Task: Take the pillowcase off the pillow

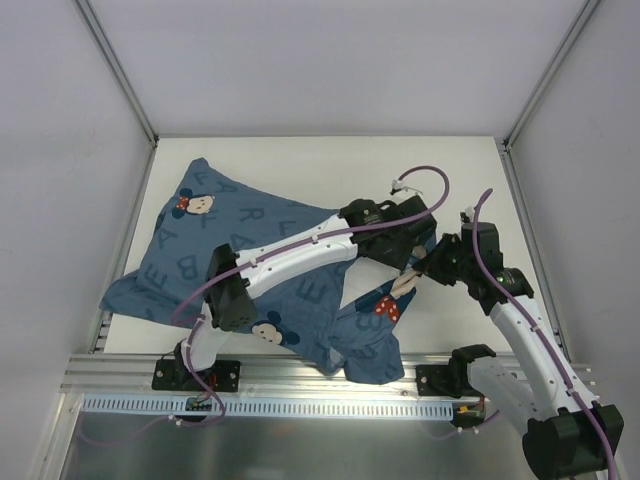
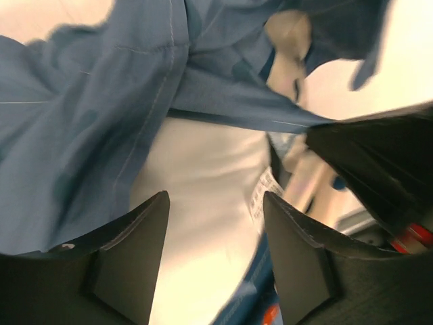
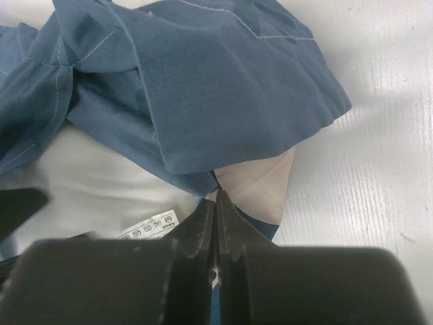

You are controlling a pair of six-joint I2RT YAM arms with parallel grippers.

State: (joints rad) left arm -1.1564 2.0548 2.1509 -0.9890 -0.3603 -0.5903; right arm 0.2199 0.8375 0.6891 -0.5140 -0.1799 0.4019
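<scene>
The blue printed pillowcase [image 1: 200, 250] lies rumpled across the table from the left to the front middle. My left arm reaches over it to the right, and its gripper [image 1: 400, 262] is at the case's right end. In the left wrist view that gripper [image 2: 216, 196] is open, with the white pillow [image 2: 203, 183] and its tag [image 2: 260, 196] showing between the fingers and blue pillowcase [image 2: 81, 135] bunched above. My right gripper [image 1: 425, 270] [image 3: 216, 196] is shut on a fold of the pillowcase [image 3: 203, 81] beside the bare pillow [image 3: 88, 176] and its care label [image 3: 149, 225].
White table [image 1: 330, 170] stretches behind and to the right of the cloth. An aluminium rail [image 1: 300, 372] runs along the near edge by the arm bases. White walls close the back and sides. The right arm's black body [image 2: 379, 169] sits close beside the left gripper.
</scene>
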